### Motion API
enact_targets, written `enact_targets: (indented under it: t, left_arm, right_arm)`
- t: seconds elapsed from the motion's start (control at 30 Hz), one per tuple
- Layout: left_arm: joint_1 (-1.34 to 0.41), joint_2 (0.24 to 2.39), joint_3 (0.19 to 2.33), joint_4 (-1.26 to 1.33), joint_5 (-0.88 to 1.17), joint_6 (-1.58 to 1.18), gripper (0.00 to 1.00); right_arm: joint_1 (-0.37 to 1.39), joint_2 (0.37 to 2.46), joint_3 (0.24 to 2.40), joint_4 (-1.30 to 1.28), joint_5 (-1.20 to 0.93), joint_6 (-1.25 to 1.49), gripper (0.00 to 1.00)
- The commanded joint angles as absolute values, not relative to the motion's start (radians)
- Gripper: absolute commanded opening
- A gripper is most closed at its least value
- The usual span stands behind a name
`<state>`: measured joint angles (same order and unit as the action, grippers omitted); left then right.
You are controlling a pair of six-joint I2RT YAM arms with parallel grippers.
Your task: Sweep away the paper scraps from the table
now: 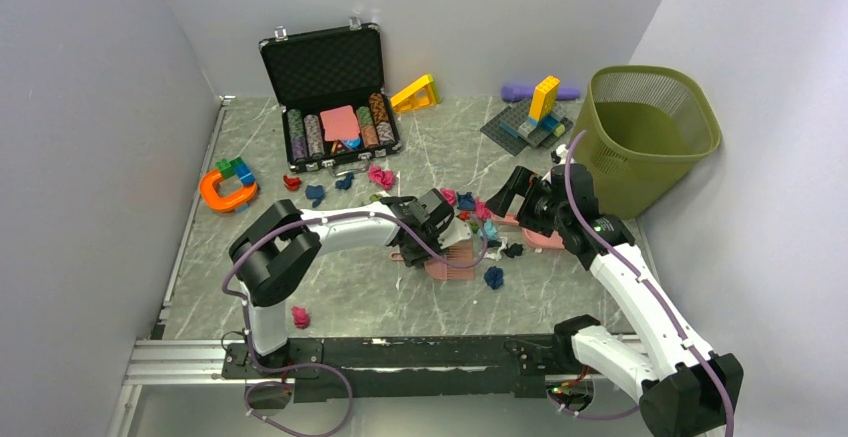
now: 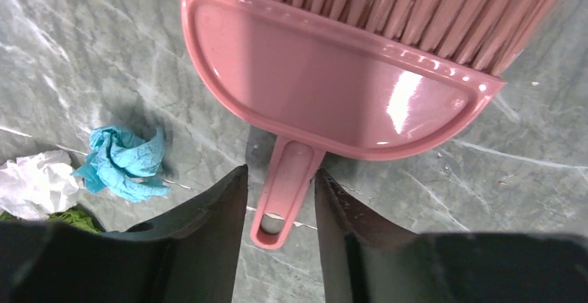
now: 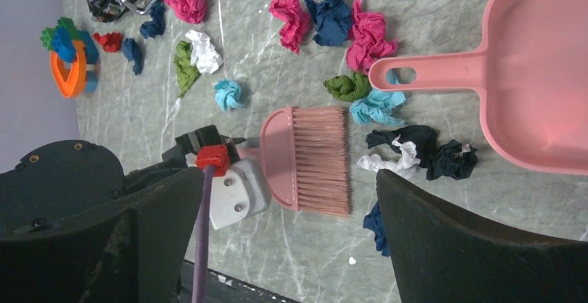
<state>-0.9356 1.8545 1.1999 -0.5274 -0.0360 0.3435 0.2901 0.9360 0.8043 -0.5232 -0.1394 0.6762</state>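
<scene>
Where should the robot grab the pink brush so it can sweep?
By its short handle, coming from the end away from the bristles. The brush lies flat, and that slim stub sticks out alone, so the left hand can put a finger on each side. The wide back looks too broad.

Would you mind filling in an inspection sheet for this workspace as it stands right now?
Surface: grey marble table, littered mid-table.
Job's things: paper scraps lie loose around the pink brush and pink dustpan; one magenta wad lies apart near the left arm's base.
Clutter: open poker chip case, building blocks, orange ring.
Grippers: left gripper straddles the brush handle, not clamped; right gripper wide open, empty.
Cables: purple cables run along both arms.
Surroundings: lavender walls; green bin at the right.
</scene>
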Motion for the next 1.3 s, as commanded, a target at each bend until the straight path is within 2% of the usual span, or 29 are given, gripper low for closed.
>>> enact_targets:
  t: [0.0, 0.13, 0.3, 0.83, 1.03, 1.27]
  left_arm:
    - [-0.944, 1.898, 1.187, -0.539, 0.004, 0.334, 0.4]
    - [-0.958, 1.879, 1.166, -0.53, 0.018, 0.309, 0.24]
    - [-0.966, 1.86, 1.154, -0.534, 0.023, 0.282, 0.16]
    - [-0.959, 1.748, 1.14, -0.569, 0.003, 0.232, 0.09]
    - [-0.917, 1.681, 1.127, -0.588, 0.026, 0.201, 0.1]
    - [-0.907, 1.634, 1.101, -0.585, 0.029, 0.183, 0.11]
  right_arm:
    - [0.286, 0.93, 0.828, -0.51, -0.137, 0.68, 1.0]
    - [0.286, 0.936, 0.822, -0.502, -0.142, 0.685, 1.0]
    - [0.287, 0.936, 0.813, -0.499, -0.146, 0.687, 1.0]
    - [0.286, 0.964, 0.788, -0.462, -0.233, 0.69, 1.0]
    - [0.285, 0.974, 0.751, -0.468, -0.264, 0.675, 1.0]
    - [0.267, 0.976, 0.647, -0.352, -0.404, 0.726, 1.0]
